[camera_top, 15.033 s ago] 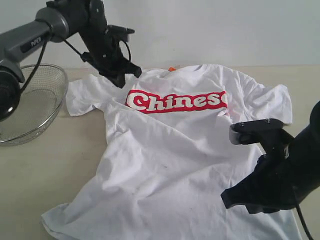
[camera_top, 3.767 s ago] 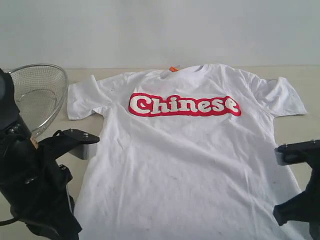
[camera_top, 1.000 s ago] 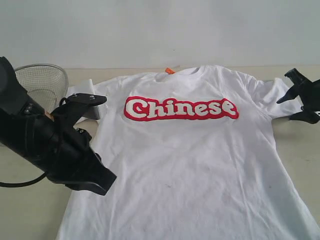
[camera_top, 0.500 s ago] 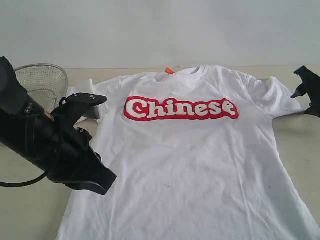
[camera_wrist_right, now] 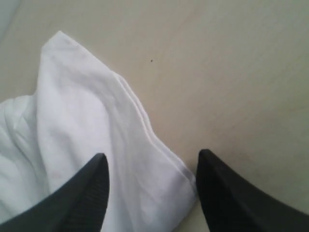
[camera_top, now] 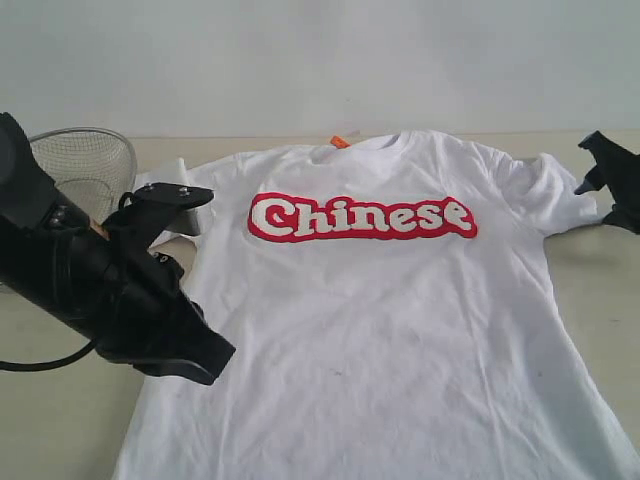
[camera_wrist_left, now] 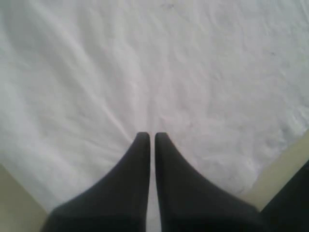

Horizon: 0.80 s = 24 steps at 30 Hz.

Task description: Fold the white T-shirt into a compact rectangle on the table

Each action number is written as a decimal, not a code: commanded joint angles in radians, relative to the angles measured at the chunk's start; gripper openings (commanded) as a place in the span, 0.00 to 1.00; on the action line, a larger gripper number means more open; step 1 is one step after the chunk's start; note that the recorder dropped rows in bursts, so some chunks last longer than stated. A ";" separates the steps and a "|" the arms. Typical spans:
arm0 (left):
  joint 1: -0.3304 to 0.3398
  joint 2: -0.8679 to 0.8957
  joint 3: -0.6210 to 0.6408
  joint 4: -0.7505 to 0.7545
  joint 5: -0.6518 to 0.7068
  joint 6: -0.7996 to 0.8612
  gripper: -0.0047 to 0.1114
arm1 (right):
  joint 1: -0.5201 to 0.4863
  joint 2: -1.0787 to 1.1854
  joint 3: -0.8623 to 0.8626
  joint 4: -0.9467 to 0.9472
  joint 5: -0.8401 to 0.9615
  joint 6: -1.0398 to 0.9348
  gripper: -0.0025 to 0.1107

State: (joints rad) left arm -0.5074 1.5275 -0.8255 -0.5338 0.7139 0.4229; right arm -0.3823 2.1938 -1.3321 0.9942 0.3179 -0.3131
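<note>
Right wrist view: your right fingers [camera_wrist_right: 94,174] have returned to the T-shirt [camera_wrist_right: 72,125] sleeve, open around its hem; left fingers [camera_wrist_left: 140,150] stay closed, empty; sleeve fold looks next.

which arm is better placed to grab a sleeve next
Right: the right pincer is open astride a sleeve hem of the white T-shirt; the left pincer is shut over the shirt's body.

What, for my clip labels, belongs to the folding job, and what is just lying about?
Job in hand: white T-shirt, table, left gripper (shut, over the shirt), right gripper (open, at a sleeve).
Lying about: wire mesh bowl.
</note>
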 commanded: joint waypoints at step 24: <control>-0.003 -0.003 -0.006 -0.005 -0.010 -0.004 0.08 | 0.016 0.051 0.012 -0.036 0.098 -0.101 0.02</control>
State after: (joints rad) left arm -0.5074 1.5275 -0.8255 -0.5338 0.7045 0.4229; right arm -0.3761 2.2044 -1.3312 1.0033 0.3776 -0.3909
